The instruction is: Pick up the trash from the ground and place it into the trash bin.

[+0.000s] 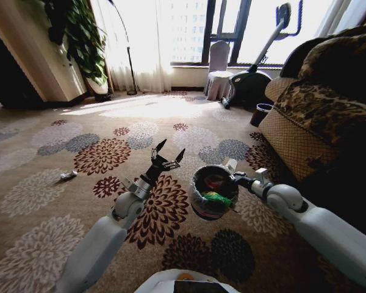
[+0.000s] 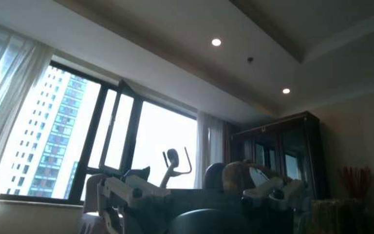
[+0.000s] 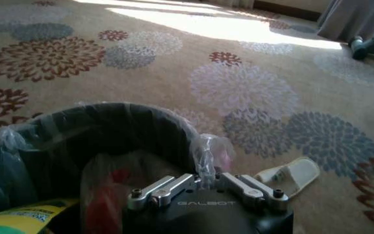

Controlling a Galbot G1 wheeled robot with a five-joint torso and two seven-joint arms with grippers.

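Round black trash bin (image 1: 213, 192) with clear liner hanging above floral carpet (image 1: 79, 152); your right gripper (image 1: 236, 177) is clamping its rim. Green wrapper (image 1: 216, 197) sitting inside. Left gripper (image 1: 168, 154) raised beside it, fingers spread, holding nothing.

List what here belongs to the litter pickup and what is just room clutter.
Job:
- trash bin, held at its rim by the right gripper
- green wrapper inside the bin
- scrap on the carpet
- left gripper, open and empty

Just there:
- sofa
- exercise machine
- dark pot

Small litter (image 1: 68, 176) on carpet too small to identify
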